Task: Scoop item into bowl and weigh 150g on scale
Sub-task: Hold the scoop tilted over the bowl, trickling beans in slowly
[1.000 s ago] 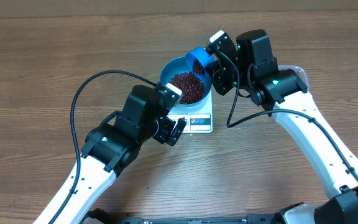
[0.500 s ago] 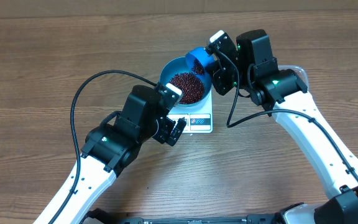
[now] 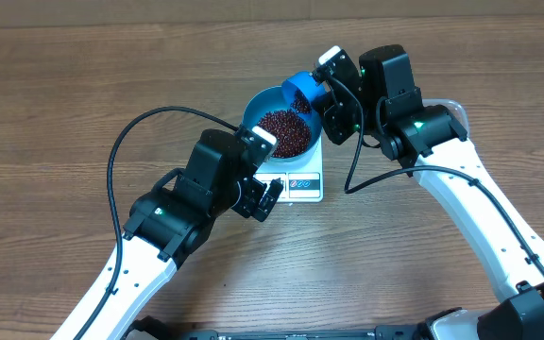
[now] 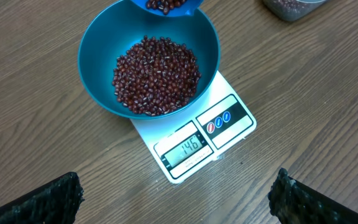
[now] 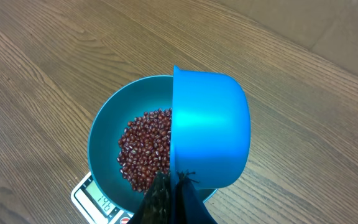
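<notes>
step: topping up, tipping the last beans from the scoop into the bowl
beans: heap in the bowl on the scale; a few more lie in the scoop
bowl: sits on the scale, covering the part away from its display
scale: on the worktop; display reads 146, just short of target
scoop: tilted over the bowl rim, above the scale's far side
right hand: pressed together, pinching the scoop handle
left hand: spread wide, empty, hovering just by the scale's display edge
next: likely a tiny extra tilt or tap to drop only a few beans while watching the display; overshoot is easy
</notes>
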